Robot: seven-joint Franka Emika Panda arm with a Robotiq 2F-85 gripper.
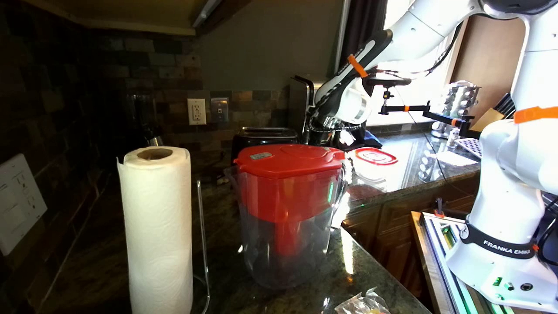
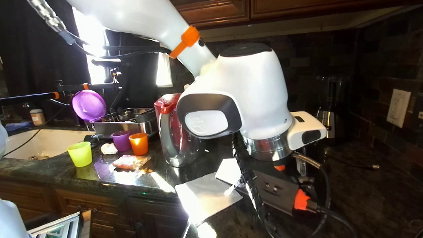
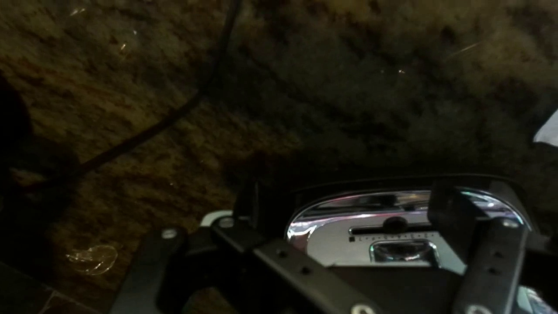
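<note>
In the wrist view the gripper (image 3: 346,205) sits toward four o'clock, its fingers spread wide over the chrome control panel (image 3: 333,245) of the black toaster (image 1: 266,135); whether either fingertip touches it I cannot tell. A dark cord (image 3: 163,123) runs over the granite countertop (image 3: 327,87) toward ten o'clock. In an exterior view the toaster stands behind the red-lidded water filter pitcher (image 1: 287,196), at its eleven o'clock, with a paper towel roll (image 1: 159,231) at the pitcher's nine o'clock; in an exterior view an orange cup (image 2: 138,144) stands toward its eight o'clock

Gripper (image 3: 351,211), 2 fingers (image 3: 451,218) wide apart
</note>
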